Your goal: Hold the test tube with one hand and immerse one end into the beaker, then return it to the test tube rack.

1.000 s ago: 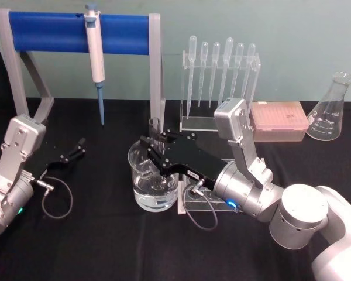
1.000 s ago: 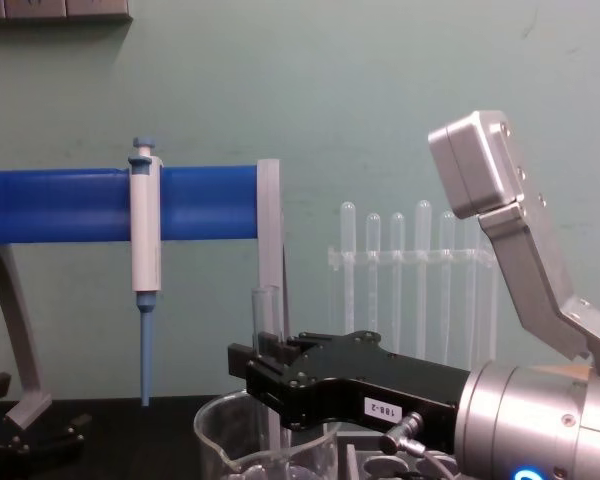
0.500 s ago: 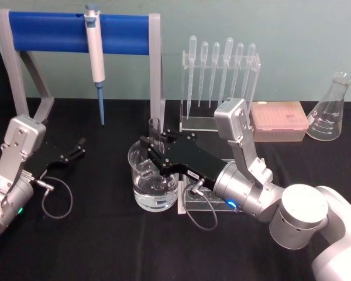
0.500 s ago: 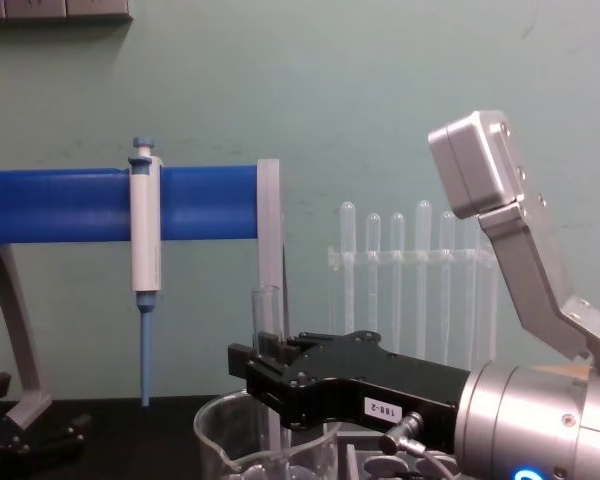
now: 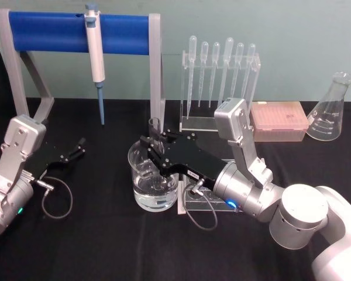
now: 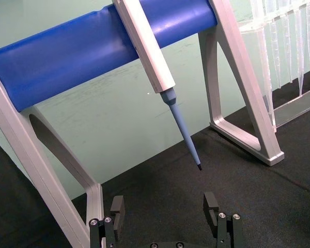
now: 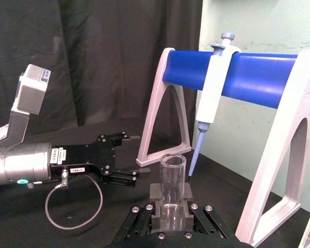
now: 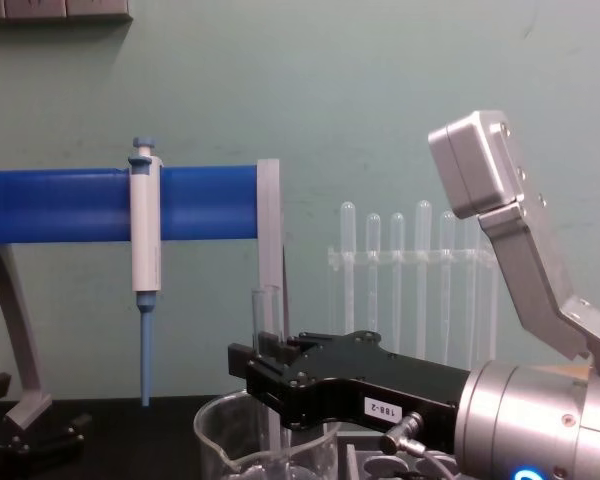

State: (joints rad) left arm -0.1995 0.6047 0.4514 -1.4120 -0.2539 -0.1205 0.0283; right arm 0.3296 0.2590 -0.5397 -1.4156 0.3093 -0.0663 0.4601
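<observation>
Head view: right gripper (image 5: 154,146), jaws clenched on upright test tube (image 5: 154,125) in beaker (image 5: 137,175); left gripper (image 5: 77,148), jaws apart.

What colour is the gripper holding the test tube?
Black; the right gripper, shut on the test tube, shows best in the head view.

A pale green wall (image 5: 292,29) stood behind the table (image 5: 105,246), which was covered in black cloth. A dark curtain (image 7: 93,62) hung at the left side, meeting the wall at a straight edge.
</observation>
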